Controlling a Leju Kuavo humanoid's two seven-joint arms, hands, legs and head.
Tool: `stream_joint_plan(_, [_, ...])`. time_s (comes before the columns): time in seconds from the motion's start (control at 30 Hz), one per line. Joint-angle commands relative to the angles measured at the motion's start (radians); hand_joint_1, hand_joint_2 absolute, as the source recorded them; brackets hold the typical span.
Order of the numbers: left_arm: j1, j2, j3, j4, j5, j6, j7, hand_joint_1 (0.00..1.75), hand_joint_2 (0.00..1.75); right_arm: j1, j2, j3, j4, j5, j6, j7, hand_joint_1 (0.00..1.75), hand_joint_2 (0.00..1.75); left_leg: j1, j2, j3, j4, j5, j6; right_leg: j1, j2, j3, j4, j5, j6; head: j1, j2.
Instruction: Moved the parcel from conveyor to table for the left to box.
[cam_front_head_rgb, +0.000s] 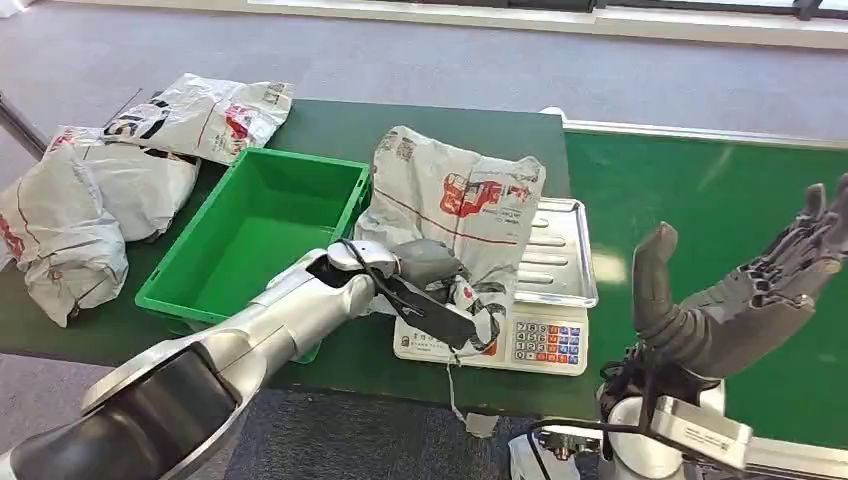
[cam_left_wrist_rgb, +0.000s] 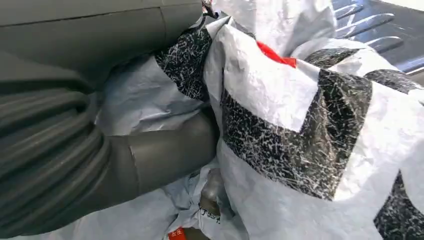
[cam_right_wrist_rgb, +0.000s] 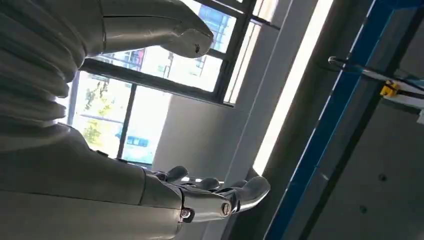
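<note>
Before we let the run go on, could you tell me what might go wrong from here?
The left hand grips only the lower edge of the parcel, so the slack bag may slip. The parcel lies on the scale near the table edge; lifting might drag it. The green bin stands close, and the bag could snag its rim.

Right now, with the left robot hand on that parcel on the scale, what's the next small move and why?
Probably lift the parcel a little off the scale and swing it toward the green box. The left robot hand already grips its lower edge, the box beside it is empty, and the right robot hand is open, off to the side.
</note>
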Motion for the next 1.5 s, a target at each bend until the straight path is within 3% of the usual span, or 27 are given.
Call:
stream_joint_plan(0.03, [-0.038,0.02,-0.004,0.007,0.014,0.05,-0.006,1.75,1.75,-0.011,-0.016,-0.051,0.046,-0.009,0.001,-0.02,0.0,1.75,0.0,0.0,0.0,0.0,0.0,0.0,0.0,0.0,0.0,0.0,0.0,0.0,0.0,0.0])
stream_joint_plan(0.1, [-0.035,0.025,0.037,-0.014,0.046,0.079,-0.014,1.75,1.75,-0.006,-0.01,-0.062,0.036,0.002,0.001,-0.02,0.0,1.75,0.0,0.001,0.001,-0.002,0.001,0.001,0.001,-0.001,0.002,-0.003,0.001,0.0,0.0,0.0])
stream_joint_plan(0.2, [-0.031,0.11,0.302,-0.237,0.181,0.191,-0.024,1.75,1.75,0.041,0.001,-0.1,-0.022,0.031,0.001,-0.02,0.0,1.75,0.0,0.001,-0.001,0.0,0.0,0.001,0.001,-0.001,-0.001,-0.001,0.001,0.0,0.0,0.0])
stream_joint_plan(0.3, [0.008,0.178,0.465,-0.445,0.115,0.151,0.054,1.75,1.75,0.076,0.008,-0.116,-0.07,0.039,0.001,-0.014,0.0,1.75,0.001,0.002,-0.003,0.001,0.0,0.0,0.001,0.001,-0.003,0.001,0.0,0.0,0.0,0.0])
stream_joint_plan(0.57, [0.036,0.144,0.572,-0.448,-0.001,0.166,0.051,1.75,1.75,0.079,0.023,-0.122,-0.086,0.081,0.001,0.018,0.0,1.75,0.0,0.0,-0.001,-0.002,0.0,0.001,0.0,-0.001,-0.001,0.0,-0.001,-0.001,0.0,0.0])
stream_joint_plan(0.67, [0.069,0.165,0.651,-0.506,0.104,0.085,-0.047,1.75,1.75,0.076,0.015,-0.106,-0.084,0.125,0.001,0.054,0.0,1.75,0.0,0.003,0.0,-0.002,0.0,0.001,0.001,0.001,0.0,-0.002,0.0,0.0,0.0,0.0])
stream_joint_plan(0.7, [0.077,0.177,0.664,-0.517,0.104,0.076,-0.049,1.75,1.75,0.077,0.016,-0.108,-0.087,0.129,0.001,0.057,0.0,1.75,0.0,0.004,0.0,-0.002,0.0,0.0,0.0,0.003,-0.001,0.0,0.0,0.0,0.0,0.0])
stream_joint_plan(0.77, [0.07,0.204,0.645,-0.442,-0.056,0.121,0.094,1.75,1.75,0.097,0.029,-0.137,-0.101,0.131,0.001,0.046,0.0,1.75,-0.001,0.004,0.0,-0.002,0.0,0.0,0.0,0.003,-0.001,0.0,0.0,-0.001,0.0,0.0])
stream_joint_plan(0.8, [0.047,0.22,0.596,-0.327,-0.221,0.168,0.212,1.75,1.75,0.107,0.029,-0.147,-0.104,0.132,0.001,0.037,0.0,1.75,0.0,0.004,0.001,-0.004,0.0,0.0,0.0,0.002,0.0,-0.001,0.0,-0.001,0.0,0.0])
stream_joint_plan(0.87, [0.028,0.226,0.565,-0.142,-0.36,0.234,0.29,1.75,1.75,0.103,0.022,-0.145,-0.087,0.115,0.001,0.027,0.0,1.75,0.0,0.001,0.003,-0.004,0.001,0.0,0.0,-0.001,0.002,-0.002,-0.001,-0.001,0.0,0.0])
stream_joint_plan(1.03, [0.054,0.251,0.563,-0.016,-0.439,0.292,0.336,1.75,1.75,0.09,0.024,-0.146,-0.058,0.107,0.001,0.017,0.0,1.75,-0.001,0.006,0.006,-0.008,0.003,0.0,-0.001,0.004,0.003,-0.004,0.002,-0.001,0.0,0.0])
stream_joint_plan(1.13, [0.09,0.267,0.575,-0.013,-0.48,0.31,0.387,1.75,1.75,0.091,0.022,-0.141,-0.054,0.102,0.001,0.017,0.0,1.75,0.0,0.004,0.003,-0.004,0.001,-0.001,0.0,0.002,0.0,-0.001,0.0,-0.002,0.0,0.0])
stream_joint_plan(1.5, [0.118,0.273,0.592,-0.023,-0.488,0.317,0.397,1.75,1.75,0.09,0.021,-0.139,-0.053,0.101,0.001,0.02,0.0,1.75,0.001,0.004,0.003,-0.005,0.002,-0.002,0.0,0.002,0.001,-0.002,0.0,-0.002,0.0,0.0])
